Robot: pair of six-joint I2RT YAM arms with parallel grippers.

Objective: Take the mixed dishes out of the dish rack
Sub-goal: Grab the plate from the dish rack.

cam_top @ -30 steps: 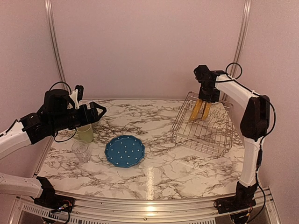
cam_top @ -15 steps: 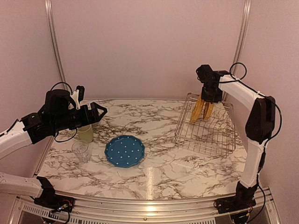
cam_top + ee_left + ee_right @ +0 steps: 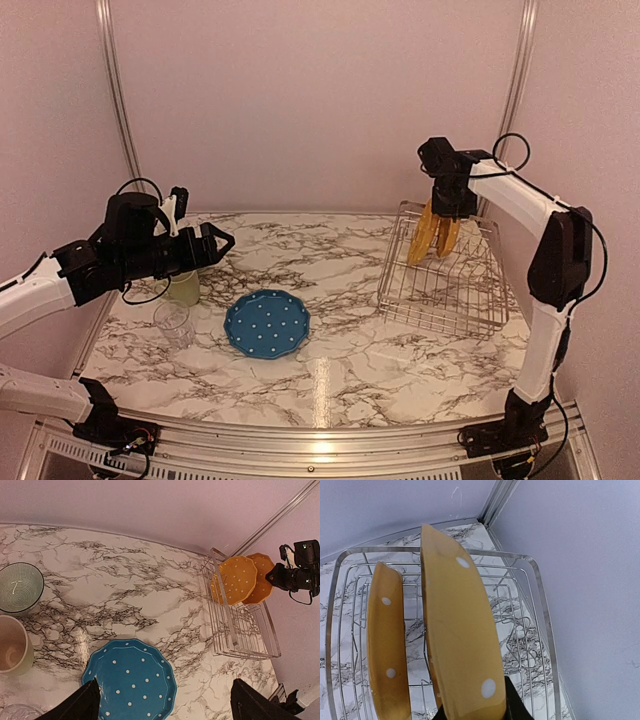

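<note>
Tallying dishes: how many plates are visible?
3: one yellow-orange plate upright in the dish rack, a second yellow-orange plate in the right hand, a blue plate flat on the table.

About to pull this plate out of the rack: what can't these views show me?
Right hand: the held plate covers its fingertips in the right wrist view; too small in top view.
Whether that plate's bottom edge clears the rack: cut off by the right wrist view's lower edge.
Glass: only a sliver at the left wrist view's corner.
</note>
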